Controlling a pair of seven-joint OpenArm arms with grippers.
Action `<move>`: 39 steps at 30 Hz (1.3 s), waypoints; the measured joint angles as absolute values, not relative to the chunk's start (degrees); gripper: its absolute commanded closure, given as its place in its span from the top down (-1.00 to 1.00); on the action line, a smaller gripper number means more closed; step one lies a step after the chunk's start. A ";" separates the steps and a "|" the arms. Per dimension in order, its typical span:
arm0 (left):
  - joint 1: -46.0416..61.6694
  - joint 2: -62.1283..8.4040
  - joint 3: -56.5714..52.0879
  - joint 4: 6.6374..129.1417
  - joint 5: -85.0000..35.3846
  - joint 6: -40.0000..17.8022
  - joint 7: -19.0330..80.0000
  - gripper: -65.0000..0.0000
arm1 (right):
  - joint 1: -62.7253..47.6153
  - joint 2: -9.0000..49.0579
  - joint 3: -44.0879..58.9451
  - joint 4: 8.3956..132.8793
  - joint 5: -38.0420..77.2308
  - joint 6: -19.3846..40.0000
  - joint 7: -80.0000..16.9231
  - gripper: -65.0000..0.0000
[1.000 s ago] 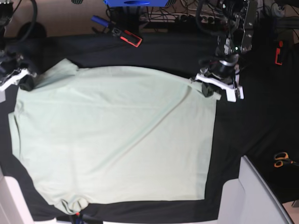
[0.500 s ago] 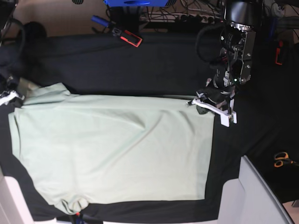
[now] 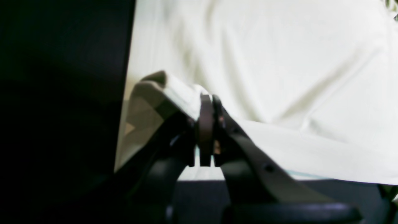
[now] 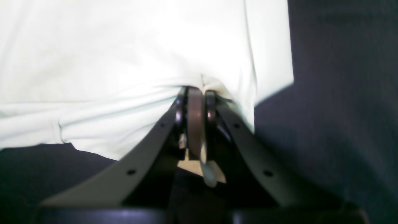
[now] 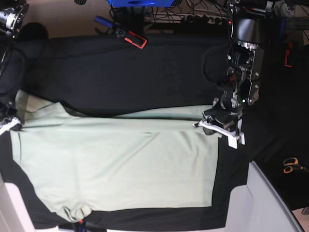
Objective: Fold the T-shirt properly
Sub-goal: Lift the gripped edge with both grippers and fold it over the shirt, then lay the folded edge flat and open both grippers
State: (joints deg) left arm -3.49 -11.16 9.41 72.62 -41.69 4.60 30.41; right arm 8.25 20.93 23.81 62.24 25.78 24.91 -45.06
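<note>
No readable writing or labels anywhere. T-shirt (image 5: 120, 164): pale mint, spread on black table (image 5: 145, 63), far edge lifted and doubled toward near side, diagonal creases. Left gripper (image 5: 219, 126): jaws clamped on shirt's far corner. Right gripper (image 4: 196, 124): jaws pinched on opposite far corner, fabric bunched.

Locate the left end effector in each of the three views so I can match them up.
Base view: the left end effector is right of centre, at the far right corner of the T-shirt.
Left wrist view: lower centre, shut on a pinched fold of shirt.
Right wrist view: not in it; that one shows the right end effector.
Shared landmark: the pale green shirt on the black table cover.
</note>
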 measured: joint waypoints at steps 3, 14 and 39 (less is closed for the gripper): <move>-4.62 -11.42 10.79 70.85 -41.52 4.75 30.22 -1.00 | 9.34 20.82 19.66 62.02 25.69 25.02 -43.18 -1.00; -6.59 -11.94 14.20 67.72 -41.41 5.21 30.46 -1.00 | 12.49 21.10 13.67 55.05 25.50 24.75 -38.70 -1.00; -12.62 -10.33 14.26 61.10 -30.15 4.67 30.44 -1.00 | 20.64 23.66 -0.08 48.36 25.47 24.77 -31.16 -1.00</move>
